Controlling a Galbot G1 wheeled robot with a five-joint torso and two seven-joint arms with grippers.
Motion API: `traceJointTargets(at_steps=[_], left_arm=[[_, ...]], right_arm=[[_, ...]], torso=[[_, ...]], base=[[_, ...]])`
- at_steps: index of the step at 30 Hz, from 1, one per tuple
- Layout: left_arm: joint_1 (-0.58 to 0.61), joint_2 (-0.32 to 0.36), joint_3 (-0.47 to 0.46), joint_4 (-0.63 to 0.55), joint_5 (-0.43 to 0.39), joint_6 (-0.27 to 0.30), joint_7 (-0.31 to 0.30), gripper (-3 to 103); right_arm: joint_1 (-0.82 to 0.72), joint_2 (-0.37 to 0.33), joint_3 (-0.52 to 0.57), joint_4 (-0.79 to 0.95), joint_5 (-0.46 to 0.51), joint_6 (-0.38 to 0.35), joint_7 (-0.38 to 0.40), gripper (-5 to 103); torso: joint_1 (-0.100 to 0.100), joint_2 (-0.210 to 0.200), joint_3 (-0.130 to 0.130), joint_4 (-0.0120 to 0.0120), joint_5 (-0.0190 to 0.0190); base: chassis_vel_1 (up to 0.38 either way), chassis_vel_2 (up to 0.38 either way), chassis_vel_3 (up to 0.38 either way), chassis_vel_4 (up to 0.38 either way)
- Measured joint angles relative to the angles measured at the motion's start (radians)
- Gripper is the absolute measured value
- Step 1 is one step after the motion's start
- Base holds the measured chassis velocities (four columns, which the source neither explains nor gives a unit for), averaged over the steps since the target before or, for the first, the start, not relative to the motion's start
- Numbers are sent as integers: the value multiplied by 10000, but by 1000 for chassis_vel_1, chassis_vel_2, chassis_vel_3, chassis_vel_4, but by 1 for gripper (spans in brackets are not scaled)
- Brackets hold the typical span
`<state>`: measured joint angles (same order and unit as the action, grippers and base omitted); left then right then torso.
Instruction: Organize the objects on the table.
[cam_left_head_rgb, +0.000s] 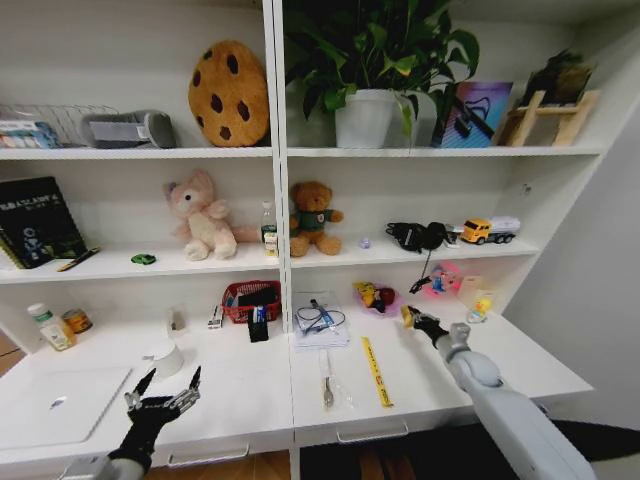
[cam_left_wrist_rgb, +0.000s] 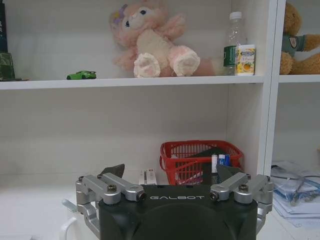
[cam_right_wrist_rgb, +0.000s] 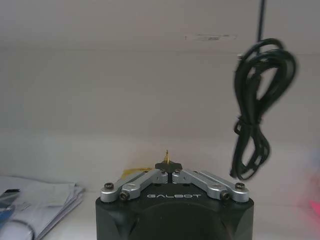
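The thin silver laptop (cam_left_head_rgb: 60, 405) lies closed at the left end of the white table (cam_left_head_rgb: 240, 395). My left gripper (cam_left_head_rgb: 160, 392) hovers open just right of it, near a white cup (cam_left_head_rgb: 163, 357); in the left wrist view this gripper (cam_left_wrist_rgb: 172, 186) faces the red basket (cam_left_wrist_rgb: 200, 161). A blue pen (cam_left_head_rgb: 322, 315) rests on a stack of papers (cam_left_head_rgb: 320, 328). My right gripper (cam_left_head_rgb: 413, 320) is above the table's right half, shut on a small yellow-gold item that sticks out beyond the closed fingers. A small green toy car (cam_left_head_rgb: 143, 259) sits on the shelf.
A yellow ruler (cam_left_head_rgb: 376, 370) and bagged cutlery (cam_left_head_rgb: 327, 380) lie near the front edge. A black box (cam_left_head_rgb: 258, 325) stands before the basket. A pink bowl (cam_left_head_rgb: 377, 297) sits at the back. A black cable (cam_right_wrist_rgb: 255, 115) hangs from the shelf beyond the right gripper. Plush toys fill the shelves.
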<state>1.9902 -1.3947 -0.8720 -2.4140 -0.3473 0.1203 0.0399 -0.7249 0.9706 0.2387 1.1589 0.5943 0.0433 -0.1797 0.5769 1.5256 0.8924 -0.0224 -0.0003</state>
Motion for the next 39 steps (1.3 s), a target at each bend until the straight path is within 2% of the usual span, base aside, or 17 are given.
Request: traceJointTargets(at_steps=[3,5,6,9,14,16,19,20,22,25,26,28,29,31,32,35,39], left_arm=[[0,-1,0,-1,0,0,-1,100],[0,0,1,0,0,0,2,100],[0,0,1,0,0,0,2,100],[0,0,0,0,1,0,-1,100],[0,0,0,0,0,0,0,100],[0,0,0,0,0,0,0,100],[0,0,0,0,0,0,-1,100],[0,0,0,0,0,0,-1,100],[0,0,0,0,0,0,0,100],[0,-1,0,0,0,0,-1,100],[0,0,0,0,0,0,-1,100],[1,0,0,0,0,0,0,100],[1,0,0,0,0,0,0,100],[0,-1,0,0,0,0,-3,100],[0,-1,0,0,0,0,-3,100],[-1,-1,0,0,0,0,0,100],[0,-1,0,-1,0,0,-4,100]], right_arm=[[827,447,-357,-1140,-385,534,-153,0],[1662,1286,-588,-2603,-975,1251,-240,0],[1662,1286,-588,-2603,-975,1251,-240,0],[2217,2165,-624,-3976,-1418,1856,-328,0],[2419,2594,-337,-4674,-1890,2605,22,0],[2402,2578,-296,-4681,-1874,2667,78,-3],[2367,2538,-249,-4680,-1861,2698,99,1],[2317,2477,-198,-4659,-1836,2718,110,6],[1716,2070,129,-3486,-1475,2526,391,28],[1499,1833,138,-2971,-1335,2349,490,28],[1150,1469,140,-2271,-1209,2181,674,39],[423,871,157,-1038,-921,1855,1028,50],[423,871,157,-1038,-921,1855,1028,50],[-871,115,289,975,-151,1020,1383,61],[-871,115,289,975,-151,1020,1383,61],[-2763,-741,866,3260,475,242,1670,78],[-4200,-1222,1694,4802,634,71,1865,89]], torso=[[1,0,1,3,-2],[2,-1,2,0,1],[2,-1,2,0,1],[2,0,1,-2,1],[2,-1,0,0,1],[2,0,-1,-1,0],[1,0,-1,-2,0],[1,-1,-1,-4,2],[2,0,0,-1,6],[1,0,-1,-1,4],[1,1,-1,-2,2],[1,1,-1,-4,6],[1,1,-1,-4,6],[0,1,-2,-5,-1],[0,1,-2,-5,-1],[-2,2,-2,-3,6],[-2,3,-3,-5,2]], base=[[0,0,0,0],[0,0,0,0],[0,0,0,0],[0,0,0,0],[0,0,0,0],[0,0,0,0],[0,0,0,0],[0,0,0,0],[0,0,0,0],[0,0,0,0],[0,0,0,0],[0,0,0,0],[0,0,0,0],[0,0,0,0],[0,0,0,0],[0,0,0,0],[0,0,0,0]])
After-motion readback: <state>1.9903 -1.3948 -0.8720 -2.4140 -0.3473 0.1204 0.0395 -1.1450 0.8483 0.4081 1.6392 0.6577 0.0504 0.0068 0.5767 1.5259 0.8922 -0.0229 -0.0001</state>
